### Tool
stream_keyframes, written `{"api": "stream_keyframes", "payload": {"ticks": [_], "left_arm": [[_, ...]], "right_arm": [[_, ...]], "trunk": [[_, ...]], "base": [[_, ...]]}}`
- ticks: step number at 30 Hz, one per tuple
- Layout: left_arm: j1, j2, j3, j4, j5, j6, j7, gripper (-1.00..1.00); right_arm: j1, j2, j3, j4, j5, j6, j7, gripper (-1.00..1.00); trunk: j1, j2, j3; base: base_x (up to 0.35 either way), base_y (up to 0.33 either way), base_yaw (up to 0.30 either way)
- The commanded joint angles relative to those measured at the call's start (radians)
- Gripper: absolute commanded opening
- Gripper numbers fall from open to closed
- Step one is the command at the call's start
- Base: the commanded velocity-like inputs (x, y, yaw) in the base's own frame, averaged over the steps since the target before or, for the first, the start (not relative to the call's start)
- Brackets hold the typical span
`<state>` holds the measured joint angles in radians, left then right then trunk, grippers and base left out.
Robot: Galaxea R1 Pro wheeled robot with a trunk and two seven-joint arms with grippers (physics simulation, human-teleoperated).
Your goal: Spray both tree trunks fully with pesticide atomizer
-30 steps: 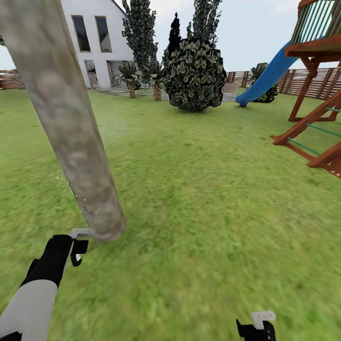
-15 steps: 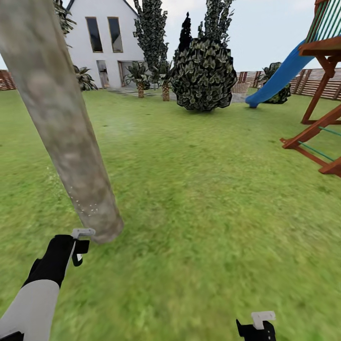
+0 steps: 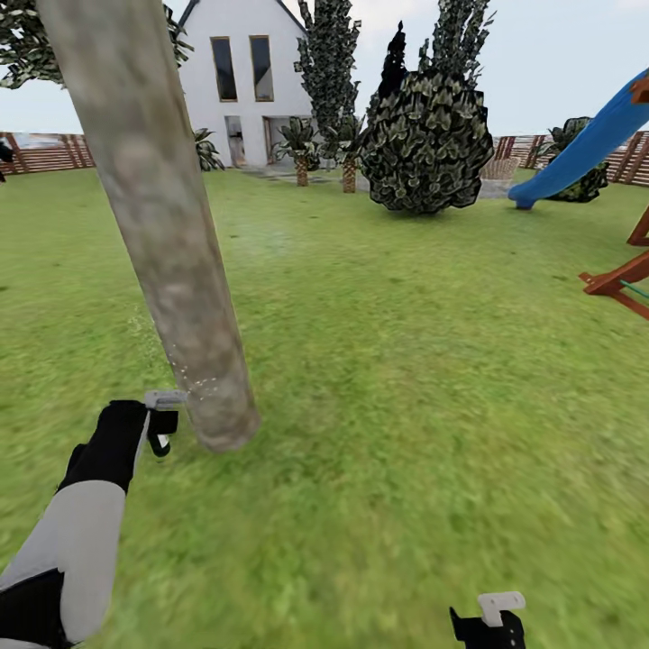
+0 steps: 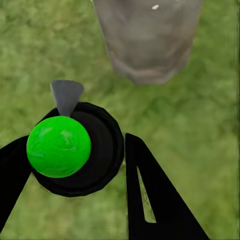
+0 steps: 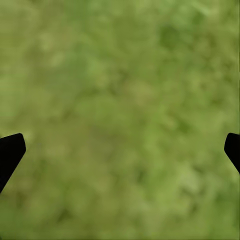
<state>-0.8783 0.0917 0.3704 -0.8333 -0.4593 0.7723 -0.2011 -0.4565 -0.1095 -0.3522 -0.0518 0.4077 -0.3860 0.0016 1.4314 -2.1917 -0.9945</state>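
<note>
Left hand (image 4: pixel 95 200) grips atomizer (image 4: pixel 75 150) round its body: light, rigid, prob slick plastic; right hand (image 5: pixel 120 150) spread, empty.

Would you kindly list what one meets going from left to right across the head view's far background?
Wooden fence → white house → small palms → big round dark bush → blue slide.
</note>
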Motion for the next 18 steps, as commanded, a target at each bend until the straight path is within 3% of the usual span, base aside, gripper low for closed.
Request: {"api": "stream_keyframes", "payload": {"ticks": [1, 4, 9, 18], "left_arm": [[-0.015, -0.001, 0.002, -0.001, -0.013, 0.021, -0.011, -1.00], [-0.063, -0.001, 0.001, 0.000, -0.014, 0.065, -0.017, -1.00], [-0.055, 0.003, -0.004, -0.009, -0.019, 0.070, -0.022, -1.00], [-0.056, 0.013, -0.005, -0.017, -0.020, 0.071, -0.023, -1.00]], "right_arm": [[-0.001, -0.001, -0.008, 0.001, 0.009, -0.004, 0.000, 1.00], [-0.001, -0.002, -0.008, 0.001, 0.009, -0.004, 0.000, 1.00], [-0.001, -0.004, -0.008, 0.001, 0.008, -0.004, 0.000, 1.00], [-0.001, -0.004, -0.008, 0.001, 0.008, -0.004, 0.000, 1.00]], "trunk": [[0.000, 0.000, -0.001], [0.000, 0.000, -0.001], [0.000, 0.000, -0.001], [0.000, 0.000, -0.001]], "base": [[0.000, 0.000, 0.016], [0.000, 0.000, 0.004], [0.002, 0.000, 0.000], [0.279, 0.000, 0.000]]}}
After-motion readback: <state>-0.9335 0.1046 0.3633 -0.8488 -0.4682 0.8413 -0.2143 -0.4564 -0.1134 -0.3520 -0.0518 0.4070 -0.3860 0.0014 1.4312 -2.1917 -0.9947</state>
